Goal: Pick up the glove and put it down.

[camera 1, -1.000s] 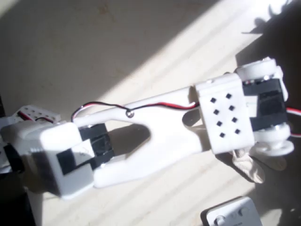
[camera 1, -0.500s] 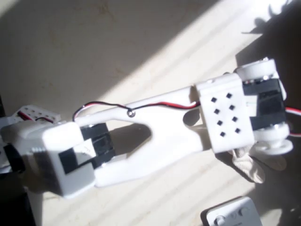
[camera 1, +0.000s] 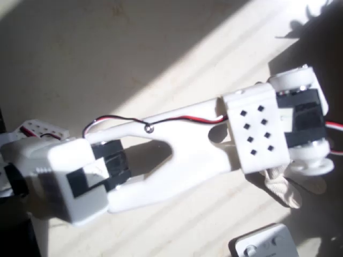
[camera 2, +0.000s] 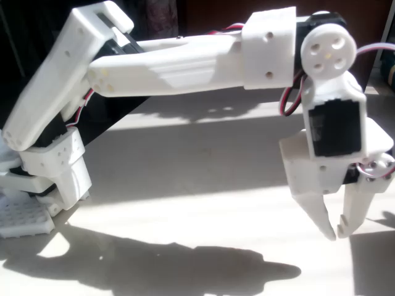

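A pale cream tabletop (camera 1: 80, 53) takes up the overhead view, its surface faintly mottled. Hard sunlight crosses it in a broad diagonal band from lower left to upper right, streaked with thin parallel stripes, while the upper left lies in soft shade and the far right edge falls into deep shadow. In the fixed view the same tabletop (camera 2: 185, 179) shows bright bands alternating with grey shade, and a long dark shadow (camera 2: 154, 262) stretches across the near part. Behind it the room is dark.
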Controlling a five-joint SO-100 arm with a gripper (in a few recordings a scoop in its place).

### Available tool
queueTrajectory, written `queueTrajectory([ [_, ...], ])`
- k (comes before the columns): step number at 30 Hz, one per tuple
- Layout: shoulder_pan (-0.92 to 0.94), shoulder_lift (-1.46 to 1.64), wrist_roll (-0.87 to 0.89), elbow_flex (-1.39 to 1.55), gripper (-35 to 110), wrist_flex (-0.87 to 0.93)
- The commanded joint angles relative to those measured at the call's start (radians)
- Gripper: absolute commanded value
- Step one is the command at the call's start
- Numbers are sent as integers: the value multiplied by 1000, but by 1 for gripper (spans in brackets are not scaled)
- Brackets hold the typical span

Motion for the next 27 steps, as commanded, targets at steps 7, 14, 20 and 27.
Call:
queueTrajectory([
  [7,-14,17,-8,-31,0,-9],
  [14,-11,127,-8,-15,0,-9],
  [20,-17,313,-8,89,0,-9],
  [27,-12,601,-9,419,0,-9],
])
